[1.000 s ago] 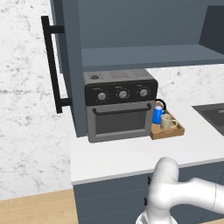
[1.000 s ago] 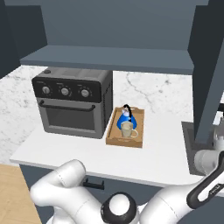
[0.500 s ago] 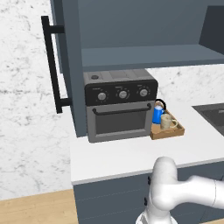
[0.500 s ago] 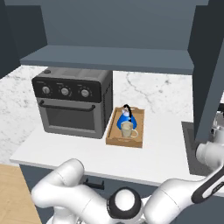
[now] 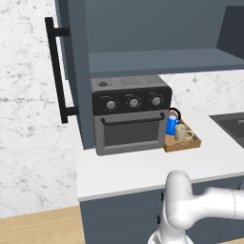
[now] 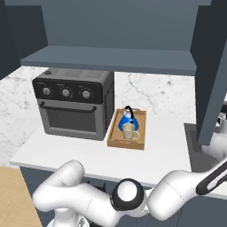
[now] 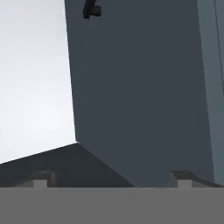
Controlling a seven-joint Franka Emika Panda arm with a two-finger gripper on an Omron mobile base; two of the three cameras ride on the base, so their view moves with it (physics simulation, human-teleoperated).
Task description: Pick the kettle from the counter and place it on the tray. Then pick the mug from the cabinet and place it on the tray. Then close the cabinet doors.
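black-and-grey toaster oven [image 5: 131,119] (three knobs), dark sink [image 5: 231,123] at right, marble backsplash [image 6: 150,95].

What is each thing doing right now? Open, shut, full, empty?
cabinet doors: open
cabinet: shelf bare
tray: holds kettle and mug
kettle: upright on tray
mug: upright on tray
toaster oven: door shut
gripper: jaws open, facing a door panel
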